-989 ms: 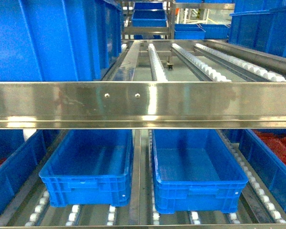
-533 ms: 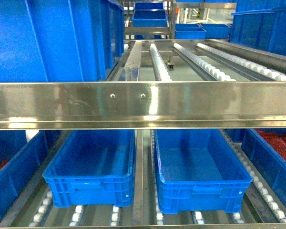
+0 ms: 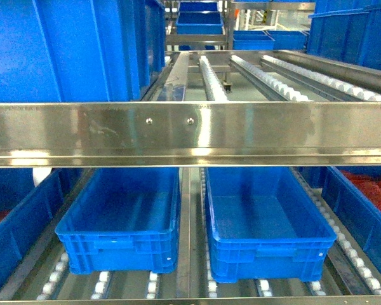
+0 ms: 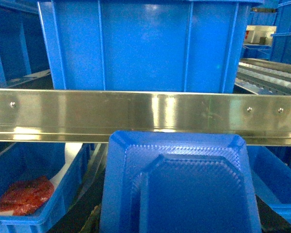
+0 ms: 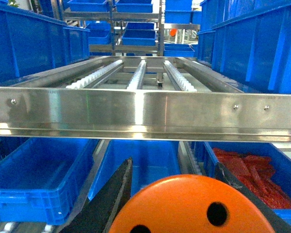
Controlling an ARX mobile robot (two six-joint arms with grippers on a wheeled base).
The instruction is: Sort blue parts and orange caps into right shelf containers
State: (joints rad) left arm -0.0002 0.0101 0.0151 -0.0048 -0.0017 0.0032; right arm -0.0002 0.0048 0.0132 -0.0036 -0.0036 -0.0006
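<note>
Right gripper [image 5: 184, 194]: black fingers clamped either side of an orange cap [image 5: 194, 206], smooth plastic, flat holed face, short of the brushed-steel shelf rail [image 5: 145, 114].

Left wrist: left gripper holding, dark fingers either side; textured blue part [image 4: 184, 184] fills the foreground.

Head: two blue crates [image 3: 263, 219], smooth-walled, both empty; sorting seemingly unstarted.

gripper: right gripper [image 5: 184, 204] with dark fingers [image 5: 114, 199] closed on either side of orange cap [image 5: 191, 206]
cap: flat face, small holes
beyond: steel rail [image 5: 145, 114], blue crates [image 5: 39, 177] below
</note>
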